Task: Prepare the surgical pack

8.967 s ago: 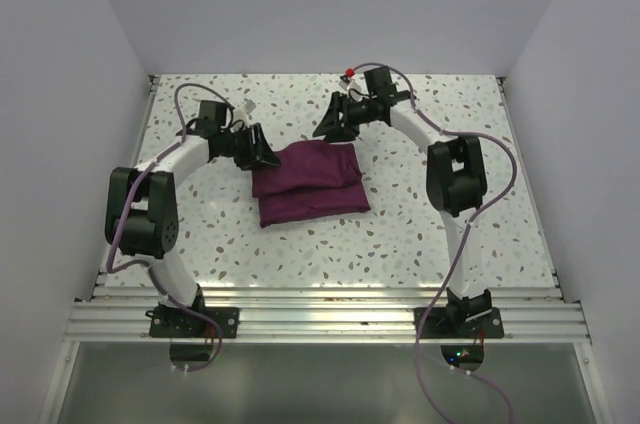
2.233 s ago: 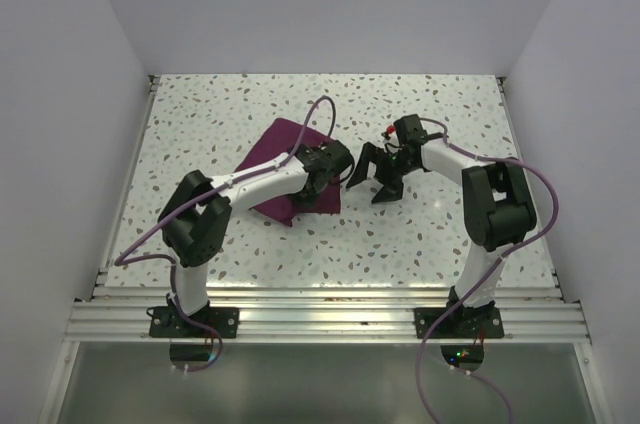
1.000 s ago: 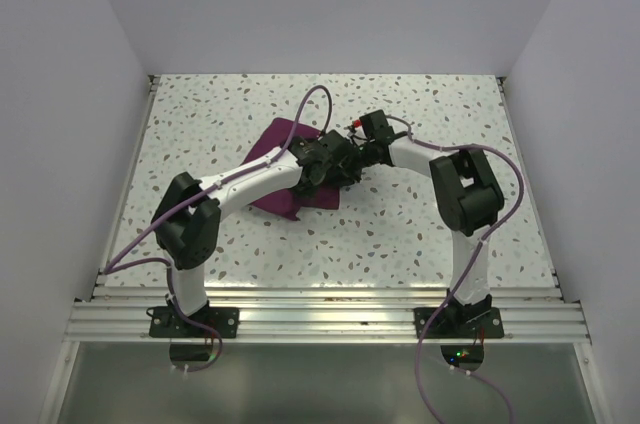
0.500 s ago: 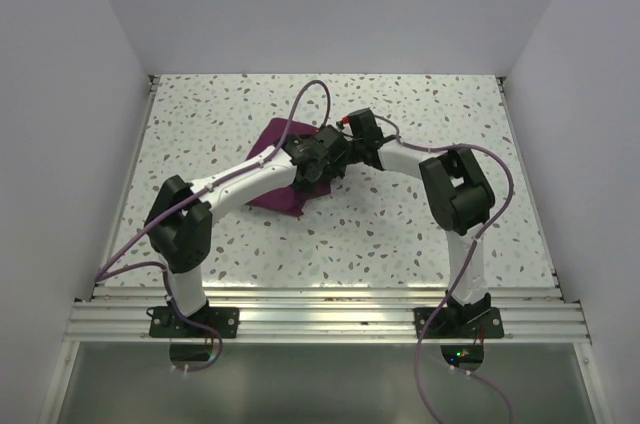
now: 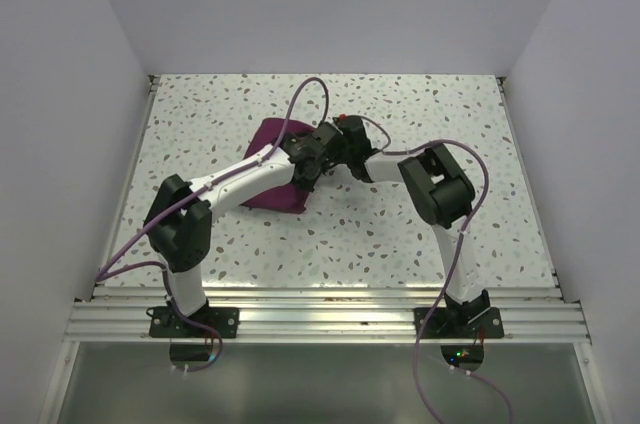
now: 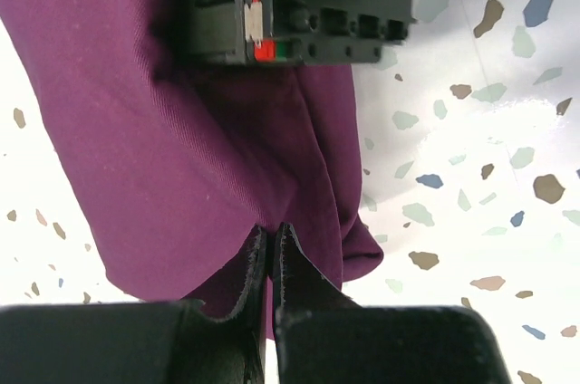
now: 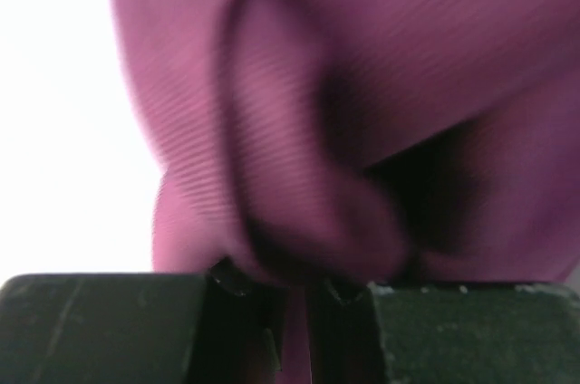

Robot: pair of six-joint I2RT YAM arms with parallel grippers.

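The speckled terrazzo table (image 5: pixel 430 244) filled the middle of the overhead view, between plain pale walls. On it, left of centre and toward the upper half, lay the surgical pack (image 5: pixel 268 136), a dark maroon drape folded into a fairly flat, roughly four-sided shape. One flap showed above the arms and another below them.

The left arm (image 5: pixel 245 172) reached up and right from the lower left. The right arm (image 5: pixel 440 189) bent back leftward from the right side. Their black wrists met over the right-hand edge of the drape, so close that the overhead view could not separate the two sets of fingers. A purple cable (image 5: pixel 300 99) looped above the meeting point.

In the left wrist view the drape (image 6: pixel 163 158) covered the left and centre, with bare table at the right. A black housing (image 6: pixel 308 13) with red and green marks crossed the top of the frame over the cloth. The left gripper (image 6: pixel 270 232) had its jaws pressed together, tips set against the cloth near its lower hem. Whether any fold sat between them I cannot tell.

In the blurred right wrist view the drape (image 7: pixel 362 58) filled nearly the whole frame. The right gripper (image 7: pixel 294 289) had its jaws almost together, a bunched fold of the maroon cloth caught between them.
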